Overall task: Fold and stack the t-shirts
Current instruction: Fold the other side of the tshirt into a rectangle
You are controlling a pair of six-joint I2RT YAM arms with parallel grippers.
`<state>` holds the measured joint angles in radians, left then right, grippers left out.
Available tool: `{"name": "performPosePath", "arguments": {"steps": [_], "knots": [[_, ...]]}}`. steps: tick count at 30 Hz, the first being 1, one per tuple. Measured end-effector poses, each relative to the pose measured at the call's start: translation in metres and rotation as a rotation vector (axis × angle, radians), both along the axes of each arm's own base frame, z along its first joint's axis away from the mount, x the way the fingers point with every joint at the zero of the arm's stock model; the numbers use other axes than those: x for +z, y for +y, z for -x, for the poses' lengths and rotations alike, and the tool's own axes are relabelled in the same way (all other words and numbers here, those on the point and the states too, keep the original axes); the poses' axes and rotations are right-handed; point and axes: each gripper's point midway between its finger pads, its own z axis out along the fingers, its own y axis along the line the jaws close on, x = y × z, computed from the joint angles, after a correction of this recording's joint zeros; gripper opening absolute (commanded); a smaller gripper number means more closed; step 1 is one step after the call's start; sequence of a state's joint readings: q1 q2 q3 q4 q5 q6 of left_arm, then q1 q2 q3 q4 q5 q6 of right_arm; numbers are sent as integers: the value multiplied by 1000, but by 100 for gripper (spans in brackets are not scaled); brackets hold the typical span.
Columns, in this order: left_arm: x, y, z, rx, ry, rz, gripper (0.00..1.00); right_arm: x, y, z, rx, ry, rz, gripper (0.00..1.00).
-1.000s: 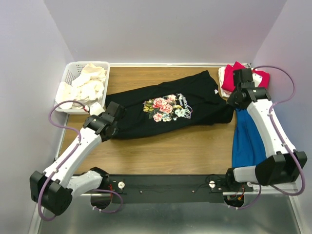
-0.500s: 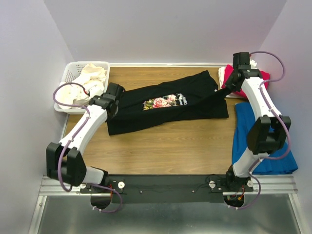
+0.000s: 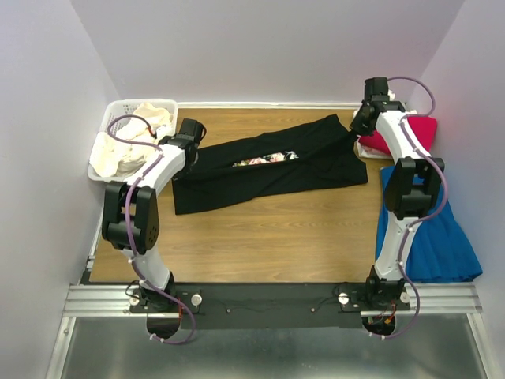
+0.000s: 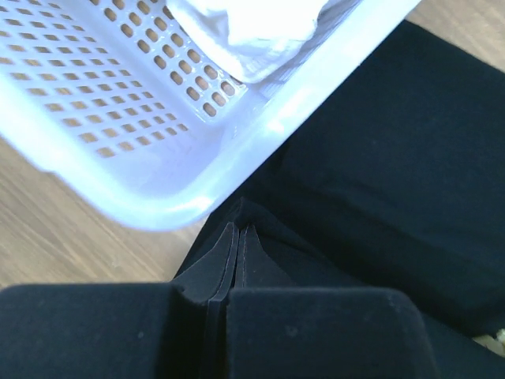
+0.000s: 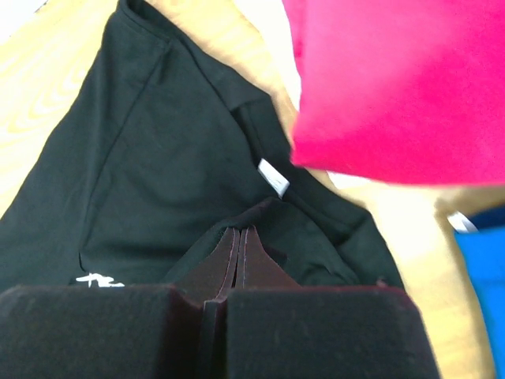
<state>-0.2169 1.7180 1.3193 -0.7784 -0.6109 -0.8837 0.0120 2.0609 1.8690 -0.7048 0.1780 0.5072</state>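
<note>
Both arms have carried the near edge of the black t-shirt [image 3: 272, 166] over toward the far side, so its rose print [image 3: 264, 160] is nearly covered (a sliver shows). The left end effector [image 4: 239, 229] and right end effector [image 5: 239, 230] each stay clamped on black fabric. The shirt lies mid-worktop [image 3: 260, 245], its lengthwise fold seemingly half made.

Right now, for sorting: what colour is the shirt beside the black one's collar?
Hot pink shirt; clearest in the right wrist view.

Nothing legible. Scrap of white lettering [image 5: 98, 280] on black shirt [image 5: 158, 166], mostly hidden, unreadable. White neck tag [image 5: 274, 175] blurred, no print discernible.
</note>
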Motion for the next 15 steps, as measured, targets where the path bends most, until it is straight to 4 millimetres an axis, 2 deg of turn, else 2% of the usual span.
{"name": "performPosePath", "arguments": {"steps": [2, 3, 4, 5, 6, 8, 11, 15], "knots": [[-9, 1, -4, -1, 19, -6, 0, -6, 2, -8, 16, 3, -7, 1], [-14, 2, -6, -1, 29, -10, 0, -10, 4, -11, 23, 5, -9, 4], [-16, 3, -8, -1, 32, -12, 0, -11, 4, -13, 28, 6, -12, 10], [-20, 4, -11, 0, 40, -15, 0, -15, 6, -17, 36, 8, -15, 22], [-23, 6, -15, 2, 44, -16, 0, -17, 6, -21, 44, 8, -16, 30], [-27, 9, -23, 9, 49, -18, 4, -21, 8, -27, 63, 10, -15, 44], [-28, 12, -37, 19, 39, -18, 12, -24, 10, -41, 90, -4, -12, 54], [-14, 11, -67, 25, -27, -13, 27, -21, 12, -64, 122, -46, -10, 56]]}}
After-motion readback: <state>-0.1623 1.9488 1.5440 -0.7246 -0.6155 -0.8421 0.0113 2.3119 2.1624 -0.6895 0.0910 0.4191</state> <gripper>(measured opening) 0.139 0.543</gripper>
